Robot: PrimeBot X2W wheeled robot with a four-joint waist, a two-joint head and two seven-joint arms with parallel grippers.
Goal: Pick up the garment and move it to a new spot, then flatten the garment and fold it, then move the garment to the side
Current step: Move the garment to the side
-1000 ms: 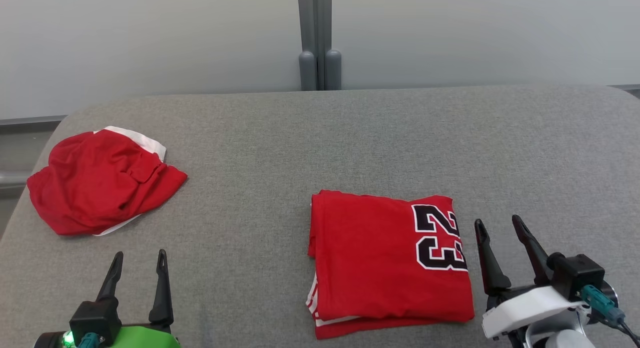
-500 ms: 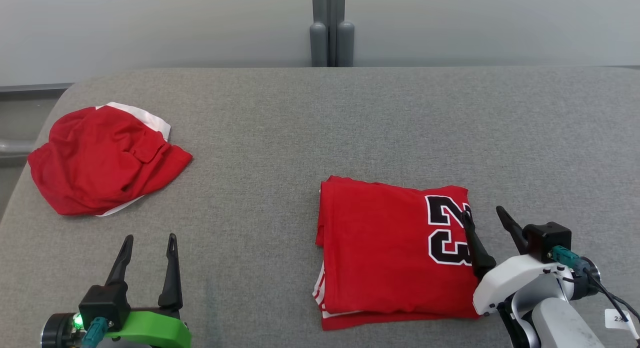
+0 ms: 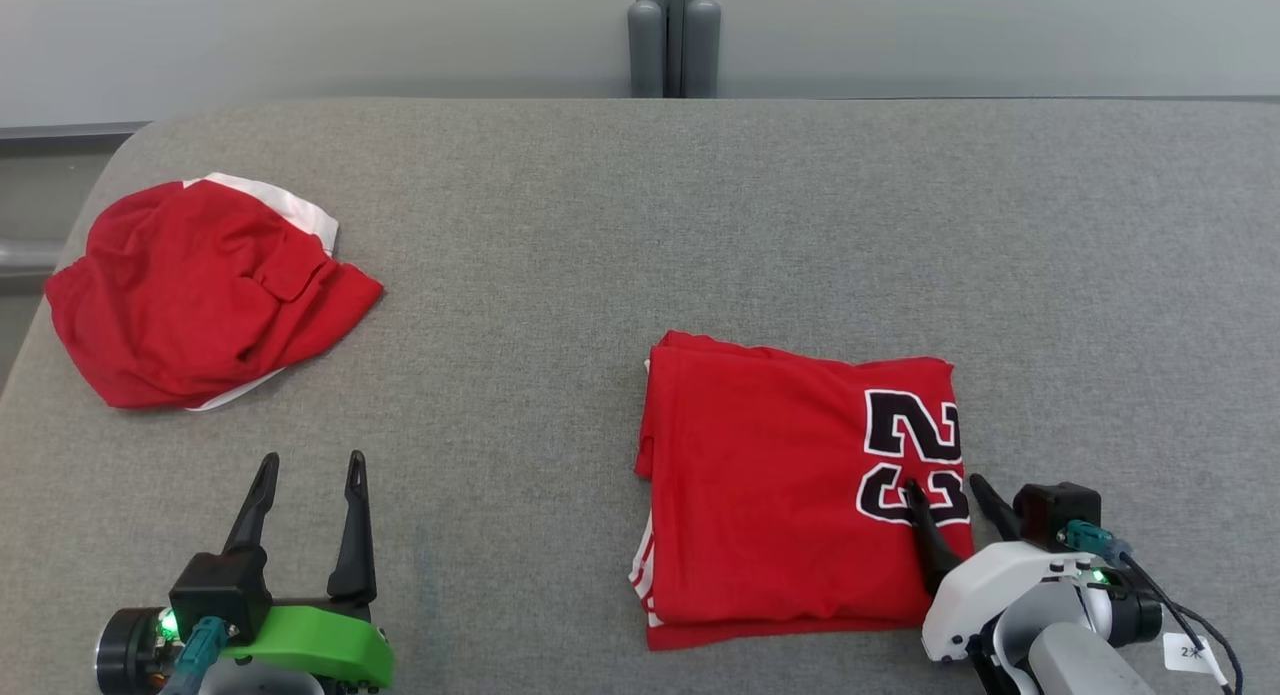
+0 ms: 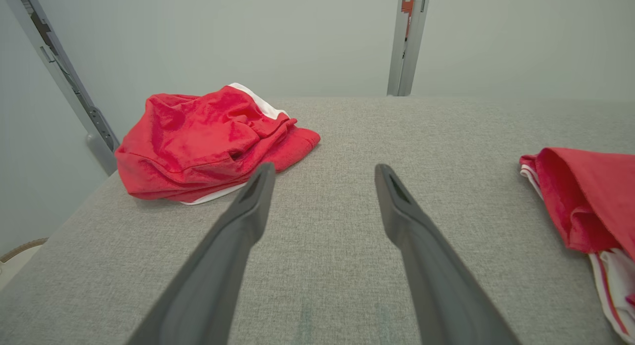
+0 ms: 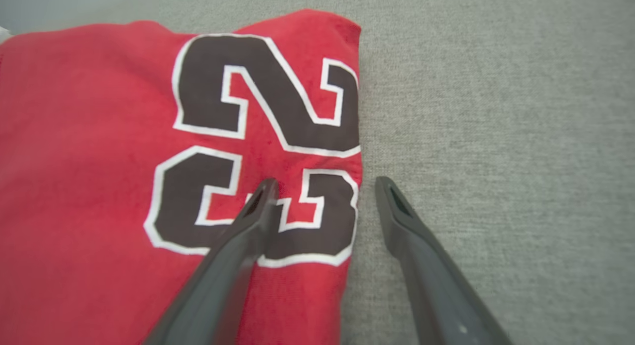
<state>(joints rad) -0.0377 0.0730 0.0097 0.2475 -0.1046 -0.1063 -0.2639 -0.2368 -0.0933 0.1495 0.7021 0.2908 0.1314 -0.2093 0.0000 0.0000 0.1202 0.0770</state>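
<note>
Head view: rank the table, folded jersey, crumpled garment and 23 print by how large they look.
1. table
2. folded jersey, though it lies nearer the camera, so its lead over the next is unsure
3. crumpled garment
4. 23 print

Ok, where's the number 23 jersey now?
In the head view the folded jersey lies right of centre on the grey surface, its right edge straddled by the open right gripper.

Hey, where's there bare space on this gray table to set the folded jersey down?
Free: the far strip of the table, the right side beyond the jersey, and the middle between jersey and crumpled garment. Crowded: the left corner under that garment, and near the left end effector and right end effector.
</note>
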